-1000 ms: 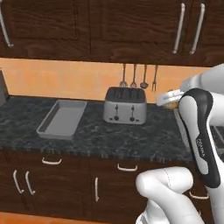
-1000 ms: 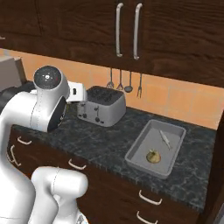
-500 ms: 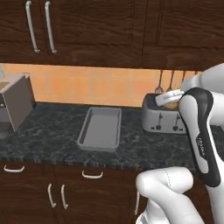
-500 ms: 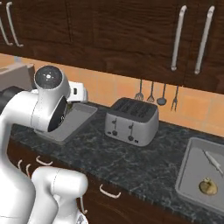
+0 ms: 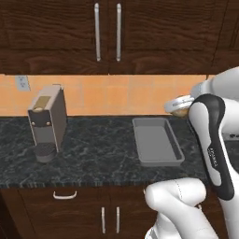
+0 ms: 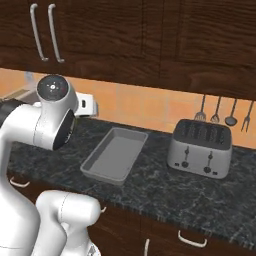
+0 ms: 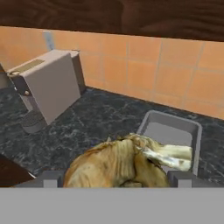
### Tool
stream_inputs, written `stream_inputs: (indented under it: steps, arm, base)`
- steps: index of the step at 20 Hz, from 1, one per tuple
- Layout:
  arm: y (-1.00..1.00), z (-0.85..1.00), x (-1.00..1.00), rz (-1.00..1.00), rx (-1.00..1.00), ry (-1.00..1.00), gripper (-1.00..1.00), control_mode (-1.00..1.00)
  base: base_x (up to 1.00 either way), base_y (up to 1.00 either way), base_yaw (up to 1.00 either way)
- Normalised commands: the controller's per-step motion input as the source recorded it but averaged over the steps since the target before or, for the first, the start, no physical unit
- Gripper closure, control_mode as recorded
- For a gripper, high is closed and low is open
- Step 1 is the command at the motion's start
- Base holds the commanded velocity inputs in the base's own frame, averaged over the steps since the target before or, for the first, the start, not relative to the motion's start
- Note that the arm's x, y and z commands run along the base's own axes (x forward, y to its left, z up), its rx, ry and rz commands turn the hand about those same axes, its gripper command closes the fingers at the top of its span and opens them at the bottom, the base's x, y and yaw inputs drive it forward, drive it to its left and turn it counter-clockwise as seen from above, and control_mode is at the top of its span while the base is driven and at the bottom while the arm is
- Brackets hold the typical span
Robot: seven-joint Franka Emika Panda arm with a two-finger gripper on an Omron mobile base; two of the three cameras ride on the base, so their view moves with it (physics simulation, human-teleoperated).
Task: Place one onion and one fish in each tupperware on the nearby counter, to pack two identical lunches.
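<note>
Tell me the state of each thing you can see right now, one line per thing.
gripper: jaws wide, closed on the onion.
onion: held, above the counter.
tupperware: upright on the counter, nothing in it.
coffee machine: upright, left of the tupperware.
toaster: upright, slots bare.
upper cabinet doors: shut.

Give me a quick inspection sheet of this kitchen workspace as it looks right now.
Surface: dark speckled counter.
Job's things: grey tupperware lies empty on it; onion sits between the gripper's fingertips.
Clutter: coffee machine to the tray's left, silver toaster to its right.
Grippers: gripper shut on the onion, above the counter.
Cables: nothing seen.
Surroundings: orange tile backsplash, dark wood cabinets, hanging utensils.
</note>
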Motion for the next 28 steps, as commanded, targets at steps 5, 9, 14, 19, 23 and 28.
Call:
stream_inputs:
  steps: [5, 9, 14, 19, 23, 28]
  arm:
    - [0.00, 0.00, 0.00, 0.00, 0.00, 0.00, 1.00, 1.00]
    - [-0.13, -0.28, 0.00, -0.08, -0.02, 0.03, 1.00, -1.00]
    - [-0.87, -0.70, 0.13, -0.05, 0.00, 0.12, 1.00, -1.00]
    - [-0.84, -0.97, 0.62, -0.04, -0.01, 0.19, 1.00, -1.00]
    - [-0.06, -0.96, 1.00, -0.01, -0.03, 0.21, 1.00, -1.00]
    - [0.00, -0.81, 0.99, 0.00, 0.00, 0.02, 1.00, -1.00]
  base:
    - [0.06, 0.70, -0.41]
    - [0.00, 0.03, -0.15]
    - [0.00, 0.00, 0.00]
    - [0.00, 0.00, 0.00]
    - [0.00, 0.00, 0.00]
    - [0.00, 0.00, 0.00]
